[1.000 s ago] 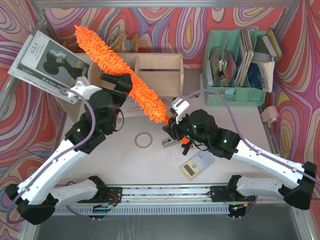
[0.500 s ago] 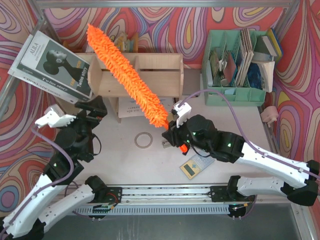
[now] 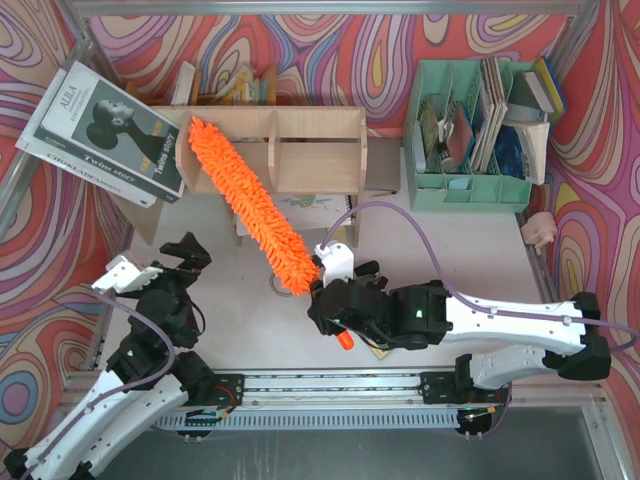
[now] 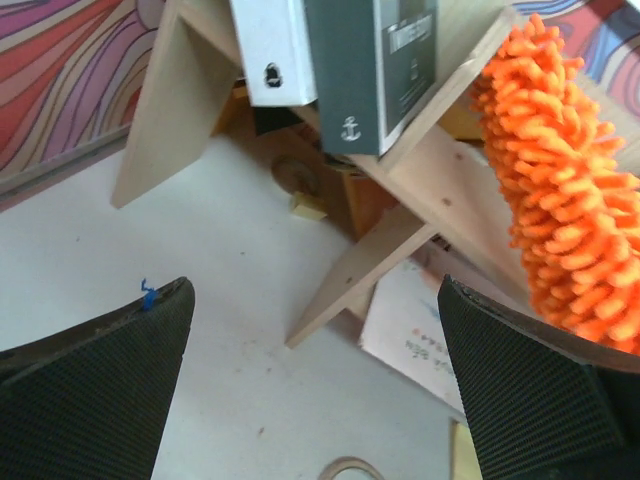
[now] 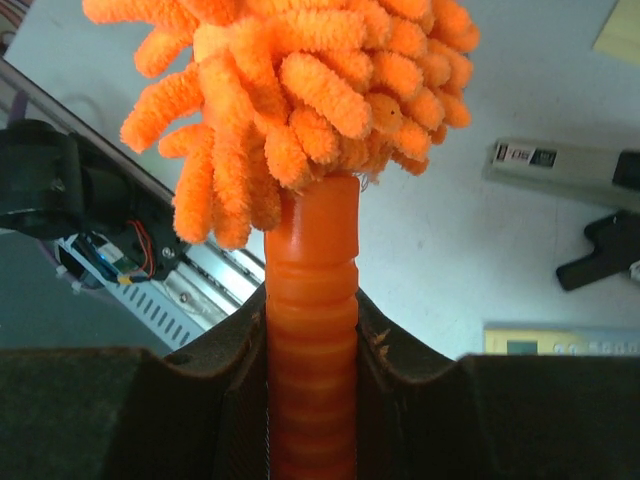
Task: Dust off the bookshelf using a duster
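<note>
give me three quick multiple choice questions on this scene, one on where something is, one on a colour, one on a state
1. Where does the fluffy head of the duster lie?
A. across the right half of the bookshelf
B. across the left half of the bookshelf
C. entirely clear of the bookshelf

2. What colour is the duster?
A. orange
B. blue
C. white

3. How do the left jaws stand?
A. shut on the duster's handle
B. shut with nothing in them
C. wide open and empty

Answers:
1 B: the top view shows the head slanting over the compartment left of the divider.
2 A: each view shows bright orange.
3 C: the left wrist view shows them far apart with nothing between them. It is the right jaws that clamp the handle.
</note>
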Motion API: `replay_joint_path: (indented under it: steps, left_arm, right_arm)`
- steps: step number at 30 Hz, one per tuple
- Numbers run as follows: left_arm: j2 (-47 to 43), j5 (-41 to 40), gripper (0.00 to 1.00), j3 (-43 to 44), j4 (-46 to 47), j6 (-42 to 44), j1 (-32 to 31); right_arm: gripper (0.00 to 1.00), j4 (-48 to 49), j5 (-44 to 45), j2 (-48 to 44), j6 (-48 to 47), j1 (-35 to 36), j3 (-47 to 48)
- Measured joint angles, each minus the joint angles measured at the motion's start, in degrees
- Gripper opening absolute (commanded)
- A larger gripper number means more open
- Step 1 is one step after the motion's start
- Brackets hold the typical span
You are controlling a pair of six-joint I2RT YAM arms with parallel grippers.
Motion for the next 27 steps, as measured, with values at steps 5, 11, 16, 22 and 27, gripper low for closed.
replay_joint_path:
  steps: [5,11,16,22,27]
  left_arm:
    - [-2.73,-2.91,0.98,-6.56,-0.09,1.33,0.00]
    - [-2.89,-5.22,0.98,-11.32,-0.50,0.92,0.00]
    - [-1.66,-5.51,0.98,-16.00,2.86,2.27,0.00]
    - [1.11,-1.77,0.98,-22.25,8.90,8.04,0.00]
    - [0.55,0.15,0.98,-23.50,10.86,9.97,0.00]
  right_arm:
    - [0.00,-3.43,2.14,0.68,7.34,3.30,0.00]
    - [0.00,-5.77,3.89,6.08,14.19,6.01,4.02]
    - [0.00,-8.72,5.97,14.36,19.93,8.83,13.05]
    - [0.00,-10.99,7.52,18.18,26.58,10.25,18.56]
    - [0.00,-12.20,9.14,23.41,30.86,11.32,24.92]
